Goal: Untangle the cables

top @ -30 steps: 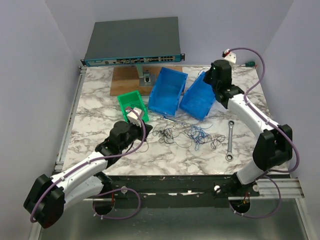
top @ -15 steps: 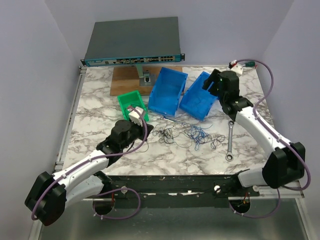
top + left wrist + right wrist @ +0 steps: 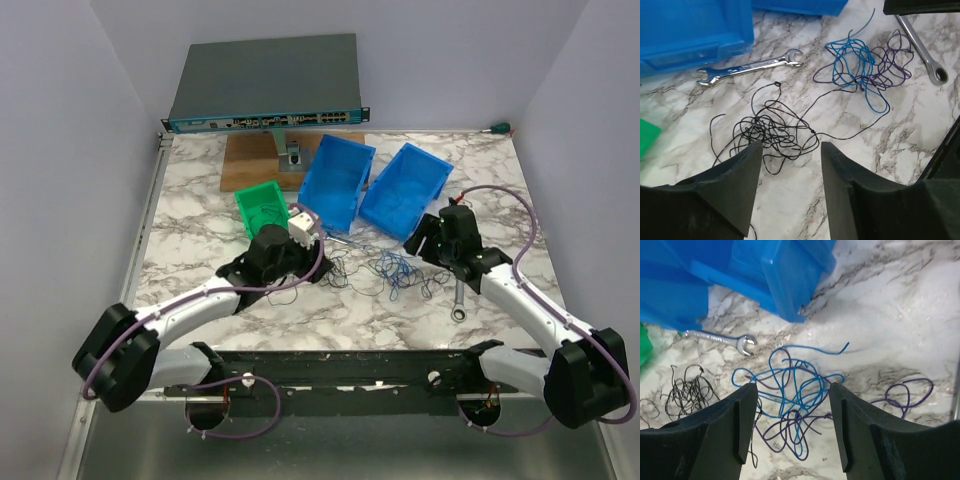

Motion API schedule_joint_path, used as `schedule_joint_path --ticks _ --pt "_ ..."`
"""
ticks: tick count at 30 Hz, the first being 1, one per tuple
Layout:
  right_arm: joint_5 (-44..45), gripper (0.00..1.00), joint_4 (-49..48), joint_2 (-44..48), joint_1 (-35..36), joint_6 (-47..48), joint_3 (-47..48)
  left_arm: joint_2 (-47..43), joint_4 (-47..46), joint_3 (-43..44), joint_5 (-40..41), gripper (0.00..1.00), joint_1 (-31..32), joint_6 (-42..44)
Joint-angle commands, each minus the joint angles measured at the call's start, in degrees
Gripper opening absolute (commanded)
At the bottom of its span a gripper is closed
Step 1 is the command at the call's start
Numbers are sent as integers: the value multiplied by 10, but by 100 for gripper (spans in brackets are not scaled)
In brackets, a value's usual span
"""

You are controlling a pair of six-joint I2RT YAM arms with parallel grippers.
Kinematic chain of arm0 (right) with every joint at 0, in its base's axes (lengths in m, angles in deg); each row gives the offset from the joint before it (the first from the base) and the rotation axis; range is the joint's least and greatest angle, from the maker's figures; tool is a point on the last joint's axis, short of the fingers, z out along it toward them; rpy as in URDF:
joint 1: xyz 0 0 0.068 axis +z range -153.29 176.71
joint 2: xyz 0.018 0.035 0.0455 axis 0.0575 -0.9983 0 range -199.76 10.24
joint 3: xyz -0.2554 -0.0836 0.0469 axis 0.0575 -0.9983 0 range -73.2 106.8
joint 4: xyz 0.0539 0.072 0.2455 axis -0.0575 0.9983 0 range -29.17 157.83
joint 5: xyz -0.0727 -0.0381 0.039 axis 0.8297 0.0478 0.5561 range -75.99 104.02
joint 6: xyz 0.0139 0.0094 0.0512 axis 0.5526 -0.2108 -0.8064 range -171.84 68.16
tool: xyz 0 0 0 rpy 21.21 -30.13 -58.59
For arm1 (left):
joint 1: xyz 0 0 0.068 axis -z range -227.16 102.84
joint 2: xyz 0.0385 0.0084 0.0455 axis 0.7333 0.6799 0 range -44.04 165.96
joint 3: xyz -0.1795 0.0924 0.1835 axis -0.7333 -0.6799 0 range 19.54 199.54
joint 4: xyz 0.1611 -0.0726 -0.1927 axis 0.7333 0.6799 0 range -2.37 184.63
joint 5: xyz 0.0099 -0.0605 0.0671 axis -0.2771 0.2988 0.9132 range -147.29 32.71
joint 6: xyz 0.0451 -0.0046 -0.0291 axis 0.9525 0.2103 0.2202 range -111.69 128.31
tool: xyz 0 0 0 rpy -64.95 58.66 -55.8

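Marble table (image 3: 190, 270) carries two blue bins (image 3: 335, 180), one green bin (image 3: 262, 208) and two wrenches (image 3: 750, 67). The cables (image 3: 385, 268) lie at 6 o'clock of the blue bins, strung 9-to-3: one black clump (image 3: 772, 132) and one blue clump (image 3: 795, 385), whose purple strands are clear only in the wrist views. The left gripper (image 3: 790, 150) hangs spread over the black clump, and the right gripper (image 3: 792, 387) hangs spread over the blue one.

Top view: cables (image 3: 385, 268) are reading too thin to sort strand from strand. L wrist view: ratchet wrench (image 3: 919, 46) is vanishing under a dark shape (image 3: 922, 5) at top. Blue bin (image 3: 690, 25) is running off the top edge. Green bin (image 3: 646, 137) is showing a corner only.
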Motion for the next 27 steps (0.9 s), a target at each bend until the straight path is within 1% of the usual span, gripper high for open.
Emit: schedule_joint_path --ticks 1,3,5,10,12,14,17,19,21,22,23,24,25,26,27 --pt "-72 65 -23 12 3 -20 -28 82 58 71 -50 56 22 20" --pt "-118 65 -49 4 3 -12 -32 111 78 92 -54 59 29 25" --pt "-143 63 -61 -13 3 7 -26 134 95 109 -50 63 36 28" --pt "-188 60 -52 -80 15 84 12 197 169 161 18 63 43 22" --pt "-152 60 -36 -109 38 105 37 219 187 178 21 63 43 19" --pt "-94 60 -20 -137 68 119 65 232 196 186 25 63 43 15" --pt "-52 59 -8 -176 100 132 98 249 218 200 47 62 43 9" --pt "-34 52 -3 -200 114 137 109 263 232 211 55 59 42 7" --pt "-22 34 3 -211 120 136 116 279 249 225 61 52 42 5" --pt "-17 21 4 -210 121 135 115 287 257 231 63 47 41 5" --pt "-14 12 3 -202 121 134 112 295 265 237 65 42 41 5" --pt "-10 5 -1 -191 121 132 107 302 276 246 67 34 41 5" --pt "-7 4 -2 -176 121 130 104 310 284 252 72 26 41 5" --pt "-7 1 -2 -159 121 128 101 316 292 260 75 14 41 5" --pt "-8 1 0 -144 121 127 99 319 296 263 77 4 41 4"
